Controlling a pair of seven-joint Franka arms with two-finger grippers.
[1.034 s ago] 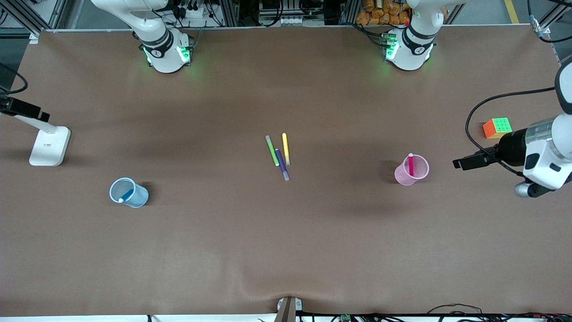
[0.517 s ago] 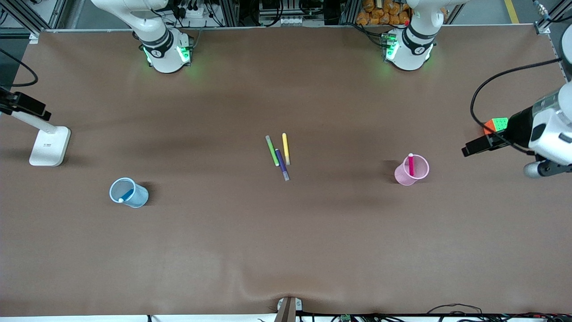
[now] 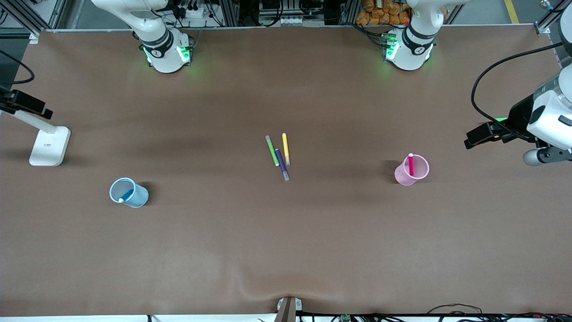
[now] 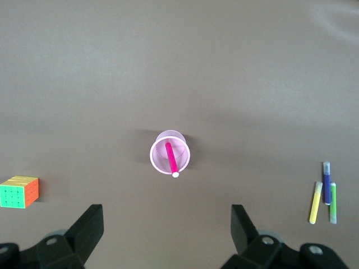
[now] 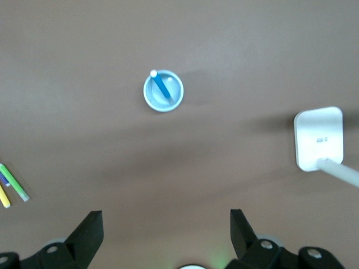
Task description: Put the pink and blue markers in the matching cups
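The pink marker (image 3: 410, 164) stands in the pale pink cup (image 3: 411, 171) toward the left arm's end of the table. Both show in the left wrist view, marker (image 4: 170, 158) in cup (image 4: 170, 152). The blue marker (image 3: 127, 195) leans in the light blue cup (image 3: 129, 192) toward the right arm's end, also in the right wrist view, marker (image 5: 162, 86) in cup (image 5: 163, 91). My left gripper (image 4: 166, 212) is open and empty, high over the table well apart from the pink cup. My right gripper (image 5: 165, 218) is open and empty, high over the table well apart from the blue cup.
Green (image 3: 271, 150), yellow (image 3: 285, 148) and purple (image 3: 281, 163) pens lie together mid-table. A colourful puzzle cube (image 4: 19, 191) sits at the left arm's end, mostly hidden under the left arm (image 3: 552, 118) in the front view. A white stand base (image 3: 49, 146) sits at the right arm's end.
The left arm has risen and now covers the cube in the front view. The right arm has barely moved. Cups and markers have not moved.
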